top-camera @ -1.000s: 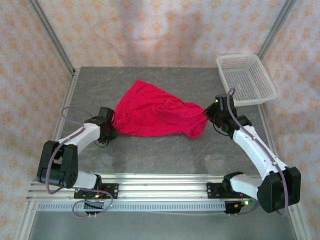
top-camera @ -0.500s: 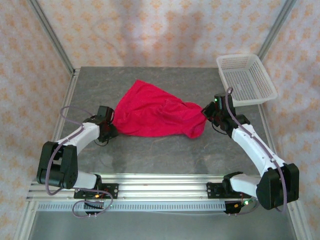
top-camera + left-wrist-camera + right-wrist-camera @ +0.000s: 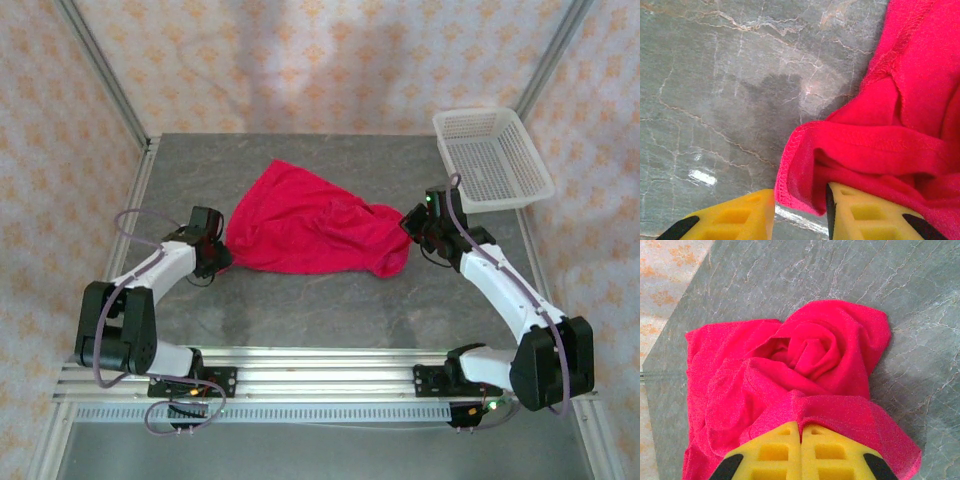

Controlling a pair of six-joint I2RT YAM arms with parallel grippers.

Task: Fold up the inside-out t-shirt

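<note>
The shirt [image 3: 305,225] lies crumpled at the middle of the desk [image 3: 330,300]. Its flatter part spreads toward 9 o'clock and a bunched roll sits at 3 o'clock. At that 3 o'clock end the right pincer [image 3: 801,429] is pressed together, pinching a fold. At 8 o'clock the left pincer [image 3: 800,194] is part-spread with the hem between its fingers; whether it grips, I cannot tell. A basket [image 3: 495,160] sits at 2 o'clock.

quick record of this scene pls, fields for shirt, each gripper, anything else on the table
t-shirt: red, crumpled in a heap mid-table, not folded
left gripper: jaws apart, shirt hem between them, grip unclear
right gripper: shut, pinching the shirt's right edge
basket: white, far right corner, apart from shirt
table: grey marbled
</note>
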